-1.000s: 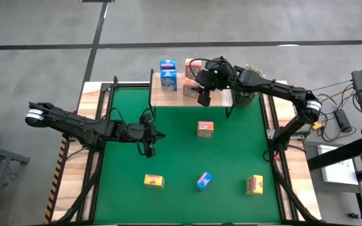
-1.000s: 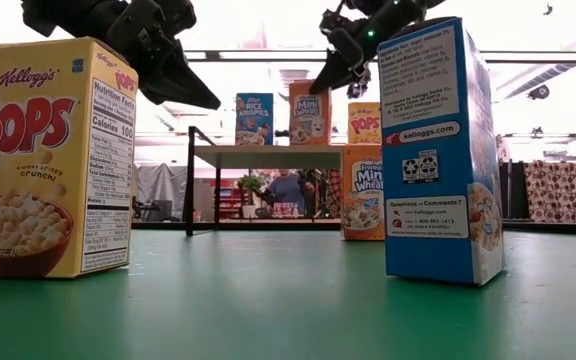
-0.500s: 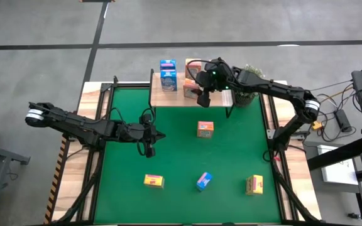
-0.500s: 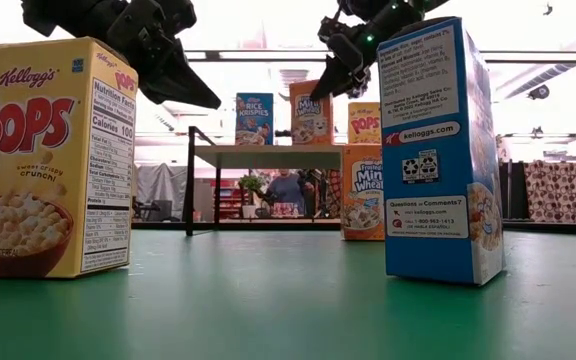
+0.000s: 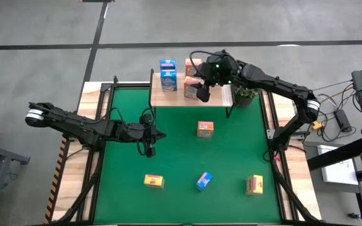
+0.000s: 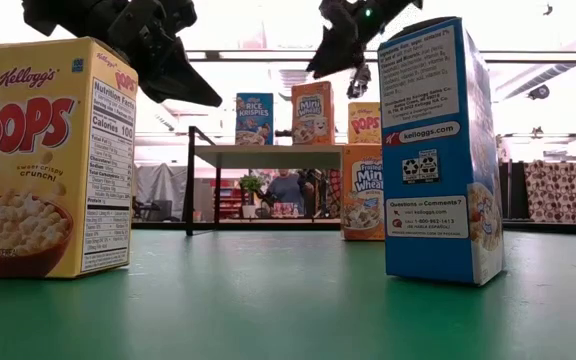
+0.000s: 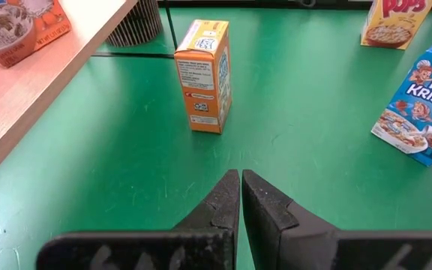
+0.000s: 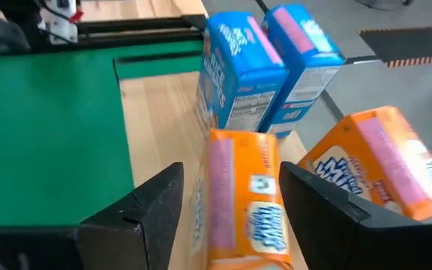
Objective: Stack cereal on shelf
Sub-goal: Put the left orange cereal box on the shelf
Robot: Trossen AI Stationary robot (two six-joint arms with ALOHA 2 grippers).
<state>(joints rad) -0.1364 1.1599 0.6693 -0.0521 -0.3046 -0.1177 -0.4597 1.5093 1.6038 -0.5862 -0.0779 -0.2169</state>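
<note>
Above the shelf [image 5: 222, 98], the right gripper [image 8: 227, 199] is held with fingers half open and empty, an orange-red cereal box [image 8: 238, 199] standing between them on the board beside two blue boxes [image 8: 265, 64]. The placing step is judged complete; next, a box on the green mat [image 5: 181, 150] must be fetched, such as the orange one [image 5: 205, 129]. The left gripper [image 7: 240, 196] is parked, closed and empty, over the mat.

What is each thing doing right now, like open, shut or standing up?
Left gripper: jaws shut, empty.
Right gripper: jaws open, empty.
Shelf orange box: upright, not gripped.
Mat orange box: upright.
Mat blue box: upright.
Left yellow box: upright.
Right yellow box: upright.
</note>
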